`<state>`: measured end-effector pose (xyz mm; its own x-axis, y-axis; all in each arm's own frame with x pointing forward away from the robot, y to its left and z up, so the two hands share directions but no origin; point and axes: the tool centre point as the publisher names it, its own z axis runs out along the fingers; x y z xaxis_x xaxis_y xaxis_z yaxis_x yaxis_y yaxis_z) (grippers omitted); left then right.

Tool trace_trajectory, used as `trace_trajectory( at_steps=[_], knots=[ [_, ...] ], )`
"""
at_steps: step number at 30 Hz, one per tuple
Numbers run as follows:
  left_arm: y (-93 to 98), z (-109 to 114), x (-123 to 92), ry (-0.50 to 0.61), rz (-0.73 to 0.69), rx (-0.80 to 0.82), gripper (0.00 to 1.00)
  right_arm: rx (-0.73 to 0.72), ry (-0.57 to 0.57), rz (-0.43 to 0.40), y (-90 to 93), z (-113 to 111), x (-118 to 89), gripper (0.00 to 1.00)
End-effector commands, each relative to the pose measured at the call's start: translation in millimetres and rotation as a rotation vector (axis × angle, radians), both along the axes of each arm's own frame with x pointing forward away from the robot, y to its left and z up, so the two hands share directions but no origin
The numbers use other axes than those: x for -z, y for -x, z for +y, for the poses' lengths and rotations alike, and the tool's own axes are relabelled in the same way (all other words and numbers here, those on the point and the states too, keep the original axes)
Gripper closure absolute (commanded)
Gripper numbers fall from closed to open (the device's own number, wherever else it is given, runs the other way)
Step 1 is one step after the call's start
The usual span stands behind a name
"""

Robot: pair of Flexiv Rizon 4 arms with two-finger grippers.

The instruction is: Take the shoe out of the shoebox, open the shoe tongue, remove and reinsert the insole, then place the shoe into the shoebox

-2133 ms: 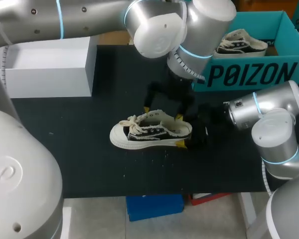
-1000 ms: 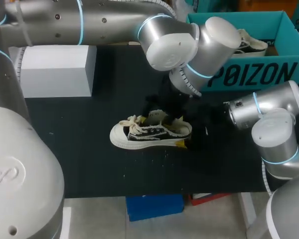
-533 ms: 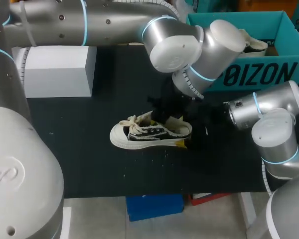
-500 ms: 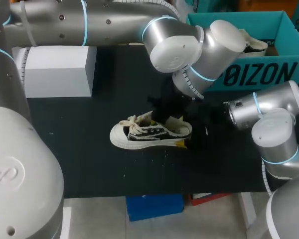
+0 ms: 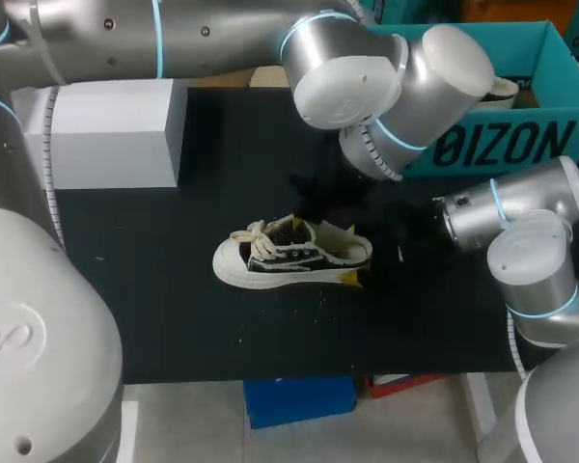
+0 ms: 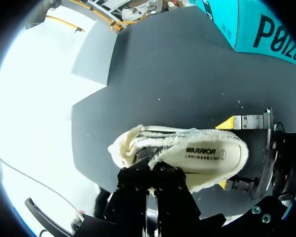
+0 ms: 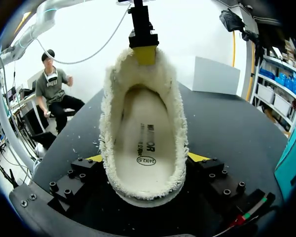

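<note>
One black table (image 5: 174, 289) bears the teal shoebox (image 5: 502, 145) at its far right corner. Well apart from it, near the middle, the shoe (image 5: 289, 258) stands on its sole, toe toward my left. The right gripper (image 7: 148, 158) clamps the shoe's back end, one finger touching each side. The left gripper (image 6: 149, 180), fingers nearly pressed together, pinches the tongue (image 7: 133, 69). The insole (image 7: 145, 136) lies inside the shoe.

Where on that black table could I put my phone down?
The widest bare patch is the front strip of the table, between the shoe and the near edge. Another lies between the white box and the shoe's toe. It is crowded around the shoe, with the left gripper at its tongue, the right gripper clamping its heel, and the teal shoebox just beyond.
</note>
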<state>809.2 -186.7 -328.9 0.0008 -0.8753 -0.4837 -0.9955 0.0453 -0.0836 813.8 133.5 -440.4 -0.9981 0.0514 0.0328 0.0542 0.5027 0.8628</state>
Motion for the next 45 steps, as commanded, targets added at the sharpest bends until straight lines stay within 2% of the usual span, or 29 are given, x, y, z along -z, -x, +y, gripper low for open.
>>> trace_trajectory(
  at_steps=[1, 7, 23, 34, 35, 37, 38, 45],
  knots=[
    [4.9, 12.6, -11.2, 0.019, -0.022, 0.001, 1.00, 0.002, 0.002, 0.000, 1.0, 1.4, 4.8, 1.00],
    [10.7, 23.5, -12.4, 0.007, -0.039, -0.017, 1.00, 0.002, 0.002, 0.000, 1.0, 1.4, 4.8, 1.00],
    [25.5, 74.9, -14.6, 0.000, -0.073, -0.110, 1.00, 0.002, 0.002, 0.000, 1.0, 1.4, 4.8, 1.00],
    [33.8, 103.7, 3.8, 0.000, -0.045, -0.174, 1.00, 0.002, 0.002, 0.000, 1.0, 1.4, 4.8, 1.00],
    [34.3, 105.6, 5.6, 0.001, -0.043, -0.178, 0.95, 0.002, 0.002, 0.000, 1.0, 1.4, 4.8, 1.00],
    [35.1, 109.0, 7.9, 0.003, -0.040, -0.187, 0.29, 0.002, 0.002, 0.000, 1.0, 1.4, 4.8, 1.00],
    [35.5, 110.9, 8.7, 0.007, -0.039, -0.190, 0.00, 0.002, 0.002, 0.000, 1.0, 1.4, 4.8, 1.00],
    [38.3, 124.2, 12.1, 0.018, -0.040, -0.223, 0.00, 0.002, 0.002, 0.000, 1.0, 1.4, 4.8, 1.00]
  ],
)
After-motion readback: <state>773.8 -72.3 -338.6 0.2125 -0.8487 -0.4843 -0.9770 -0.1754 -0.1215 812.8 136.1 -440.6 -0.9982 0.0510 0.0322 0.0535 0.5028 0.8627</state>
